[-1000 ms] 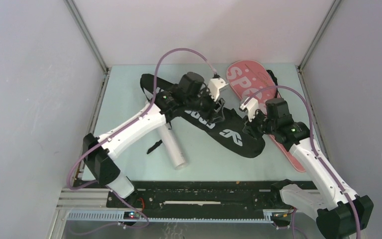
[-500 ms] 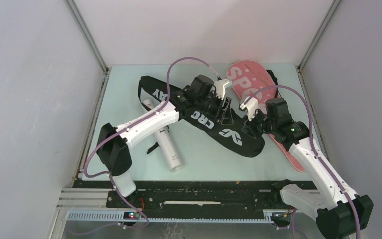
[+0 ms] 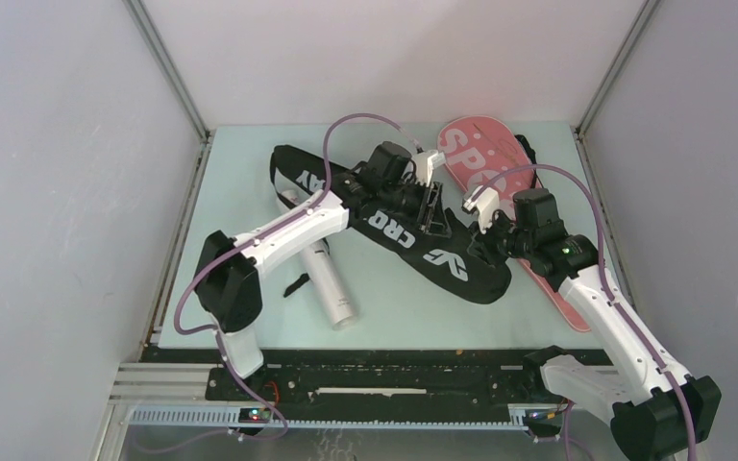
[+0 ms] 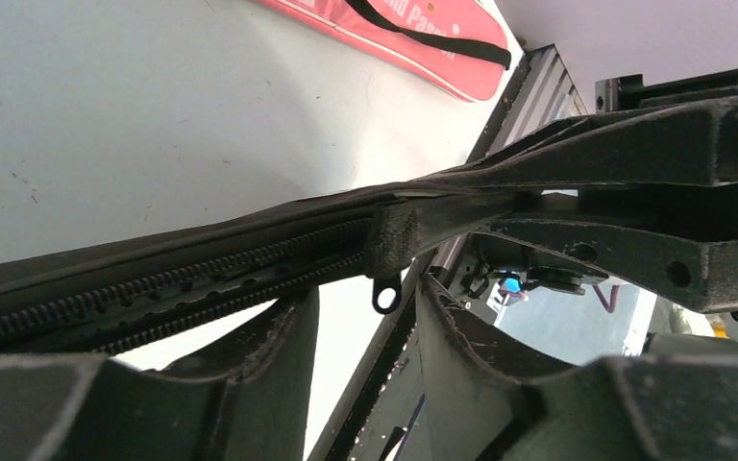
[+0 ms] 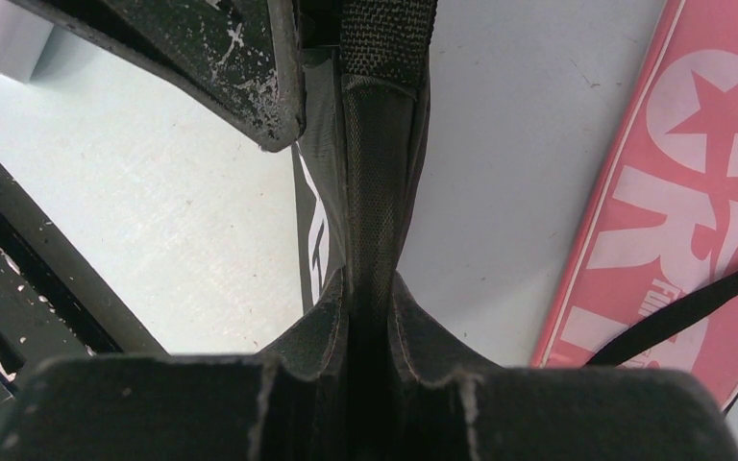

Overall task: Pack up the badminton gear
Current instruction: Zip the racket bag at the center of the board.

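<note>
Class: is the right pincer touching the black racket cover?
Touching. The right wrist view shows the right pincer closed tight on the black racket cover, no gap either side.

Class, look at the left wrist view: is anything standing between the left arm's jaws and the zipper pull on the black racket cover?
Nothing visible. The zipper pull hangs in the gap between the left gripper's jaws, on the black cover's edge. The right gripper clamps that edge off to one side.

Zipper pull [image 4: 385,293] within parted tool [image 4: 365,312]
</note>
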`<state>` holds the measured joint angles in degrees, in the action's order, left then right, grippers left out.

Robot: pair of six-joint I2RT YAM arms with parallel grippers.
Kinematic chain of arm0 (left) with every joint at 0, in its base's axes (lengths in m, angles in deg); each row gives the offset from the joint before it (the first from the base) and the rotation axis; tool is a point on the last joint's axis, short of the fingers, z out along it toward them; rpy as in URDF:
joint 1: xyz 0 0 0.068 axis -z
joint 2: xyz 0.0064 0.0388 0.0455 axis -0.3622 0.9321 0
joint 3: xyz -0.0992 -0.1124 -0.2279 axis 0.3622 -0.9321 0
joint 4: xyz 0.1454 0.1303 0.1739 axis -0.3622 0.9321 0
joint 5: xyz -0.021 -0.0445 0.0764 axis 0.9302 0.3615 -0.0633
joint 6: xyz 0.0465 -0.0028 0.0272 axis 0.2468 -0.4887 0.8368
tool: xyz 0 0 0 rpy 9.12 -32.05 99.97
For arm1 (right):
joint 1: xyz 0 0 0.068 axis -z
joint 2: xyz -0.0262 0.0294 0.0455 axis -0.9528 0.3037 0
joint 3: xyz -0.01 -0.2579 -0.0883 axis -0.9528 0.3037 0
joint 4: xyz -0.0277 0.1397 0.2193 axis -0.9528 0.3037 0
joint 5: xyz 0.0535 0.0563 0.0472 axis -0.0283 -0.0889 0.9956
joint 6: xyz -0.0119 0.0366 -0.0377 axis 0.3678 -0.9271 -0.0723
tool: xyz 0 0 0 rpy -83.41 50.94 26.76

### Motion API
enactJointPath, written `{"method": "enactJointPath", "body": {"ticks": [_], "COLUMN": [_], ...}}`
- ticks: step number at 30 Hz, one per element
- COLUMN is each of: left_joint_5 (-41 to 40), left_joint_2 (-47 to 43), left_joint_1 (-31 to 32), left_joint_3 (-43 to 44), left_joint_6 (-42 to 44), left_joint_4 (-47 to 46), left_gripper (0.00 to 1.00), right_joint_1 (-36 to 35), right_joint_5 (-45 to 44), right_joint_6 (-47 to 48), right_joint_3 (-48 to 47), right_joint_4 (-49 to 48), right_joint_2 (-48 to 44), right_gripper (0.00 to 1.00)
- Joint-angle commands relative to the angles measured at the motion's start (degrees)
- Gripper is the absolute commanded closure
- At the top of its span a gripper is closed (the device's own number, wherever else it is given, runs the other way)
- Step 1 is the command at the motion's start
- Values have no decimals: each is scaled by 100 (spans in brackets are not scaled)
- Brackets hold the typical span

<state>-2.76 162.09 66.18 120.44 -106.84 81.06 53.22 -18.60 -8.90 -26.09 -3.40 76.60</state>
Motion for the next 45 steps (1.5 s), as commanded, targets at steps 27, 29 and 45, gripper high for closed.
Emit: {"method": "enactJointPath", "body": {"ticks": [27,29,45], "left_joint_5": [517,512,265], "left_joint_2": [315,273,-296], "left_joint_1": [-170,-165,-560], "left_joint_3": [781,734,594], "left_joint_6": [-249,-222,1797], "left_joint_4": [-245,-247,928], "left_gripper": [89,95,100], "right_joint_1": [30,37,483], "right_joint_5": [49,49,58], "right_joint_6": [20,22,524], "right_joint_3": [122,122,122], "right_joint_4": [-108,-105,118], "right_joint_2": [-151,-143,-382], "right_gripper": [100,100,100]}}
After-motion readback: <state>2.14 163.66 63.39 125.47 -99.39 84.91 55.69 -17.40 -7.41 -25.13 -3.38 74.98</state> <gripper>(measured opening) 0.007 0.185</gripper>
